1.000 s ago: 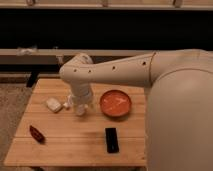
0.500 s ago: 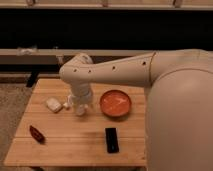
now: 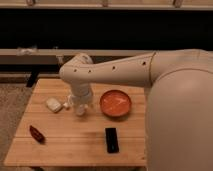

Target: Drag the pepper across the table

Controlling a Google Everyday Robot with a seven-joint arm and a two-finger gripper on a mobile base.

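Observation:
The pepper (image 3: 36,133), small, dark red and tapered, lies near the front left corner of the light wooden table (image 3: 75,145). My gripper (image 3: 77,108) hangs at the end of the white arm over the middle-left of the table. It points down, open, with nothing in it. It is well behind and to the right of the pepper, apart from it. The wrist hides most of the fingers.
A small white object (image 3: 53,105) lies just left of the gripper. A round orange-red dish (image 3: 115,103) sits to its right. A flat black rectangular device (image 3: 112,139) lies near the front edge. My white body fills the right side.

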